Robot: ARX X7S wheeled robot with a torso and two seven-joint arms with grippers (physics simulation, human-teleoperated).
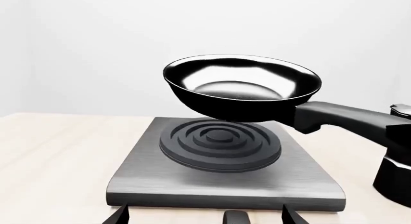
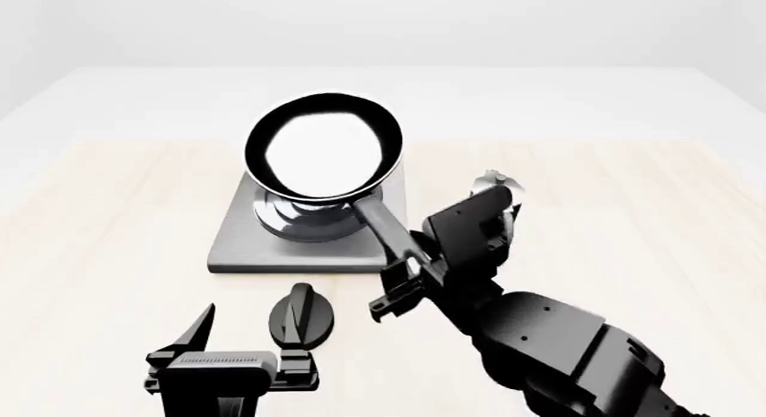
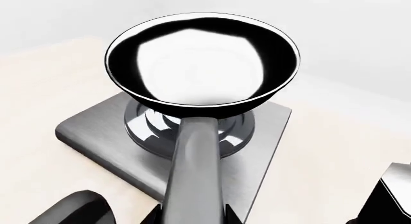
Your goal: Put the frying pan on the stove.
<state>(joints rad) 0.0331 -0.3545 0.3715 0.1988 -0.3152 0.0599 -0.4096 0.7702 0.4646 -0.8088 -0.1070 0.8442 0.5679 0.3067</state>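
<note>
The frying pan (image 2: 323,152) is black with a white inside, and hangs in the air just above the stove's ring burner (image 2: 300,221). It also shows in the left wrist view (image 1: 243,86) and the right wrist view (image 3: 202,60). My right gripper (image 2: 401,278) is shut on the pan's long handle (image 3: 192,176). The stove (image 1: 224,185) is a flat grey metal plate on the wooden table. My left gripper (image 2: 221,341) is open and empty, near the table's front, in front of the stove.
A small black round knob (image 2: 301,317) lies in front of the stove, next to my left gripper. A black-and-silver moka pot (image 2: 493,186) stands right of the stove, partly hidden by my right arm. The light wooden table (image 2: 96,238) extends on both sides.
</note>
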